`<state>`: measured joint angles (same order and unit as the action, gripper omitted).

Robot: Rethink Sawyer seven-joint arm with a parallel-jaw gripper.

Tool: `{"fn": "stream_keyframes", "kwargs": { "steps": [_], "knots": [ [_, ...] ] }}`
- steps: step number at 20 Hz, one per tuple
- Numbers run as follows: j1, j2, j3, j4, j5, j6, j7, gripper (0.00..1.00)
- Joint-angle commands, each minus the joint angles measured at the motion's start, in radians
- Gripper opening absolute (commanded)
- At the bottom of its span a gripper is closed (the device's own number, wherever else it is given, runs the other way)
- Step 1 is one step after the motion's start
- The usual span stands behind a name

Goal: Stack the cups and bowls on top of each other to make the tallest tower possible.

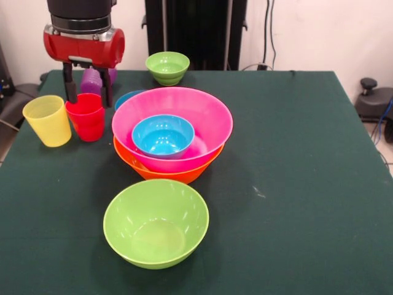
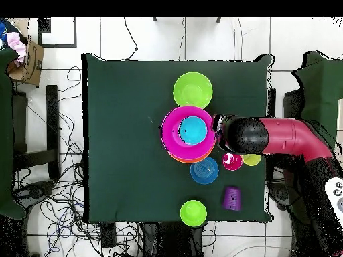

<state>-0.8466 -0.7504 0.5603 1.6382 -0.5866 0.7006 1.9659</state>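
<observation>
Nothing sits between the open jaws (image 1: pixel 88 92).

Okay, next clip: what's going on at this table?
The Sawyer's gripper is up above the table, off to the side of the red translucent plastic cup beside the yellow plastic cup. A small blue bowl already sits inside the large pink bowl, nested in the orange bowl. The medium green bowl stands alone.

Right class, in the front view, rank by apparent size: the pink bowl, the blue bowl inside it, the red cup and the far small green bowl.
1. pink bowl
2. blue bowl
3. and 4. small green bowl and red cup: they look alike, and the bowl sits farther from the camera, so no ranking.
</observation>
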Motion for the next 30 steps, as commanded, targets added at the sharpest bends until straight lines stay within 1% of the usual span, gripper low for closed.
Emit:
{"fn": "stream_keyframes", "kwargs": {
  "steps": [1, 8, 13, 16, 20, 25, 30],
  "knots": [
    [0.048, 0.055, -0.01, 0.025, -0.076, -0.074, -0.067, 1.0],
    [0.037, 0.109, -0.041, 0.043, -0.107, -0.153, -0.038, 1.0],
    [0.044, 0.127, -0.045, 0.048, -0.104, -0.167, -0.036, 1.0],
    [0.047, 0.133, -0.049, 0.055, -0.093, -0.134, -0.049, 1.0],
    [0.048, 0.134, -0.05, 0.053, -0.092, -0.126, -0.056, 1.0],
    [0.038, 0.109, -0.043, 0.058, -0.079, -0.102, -0.073, 1.0],
    [0.014, 0.062, -0.019, 0.065, -0.046, -0.054, -0.11, 1.0]
  ]
}}
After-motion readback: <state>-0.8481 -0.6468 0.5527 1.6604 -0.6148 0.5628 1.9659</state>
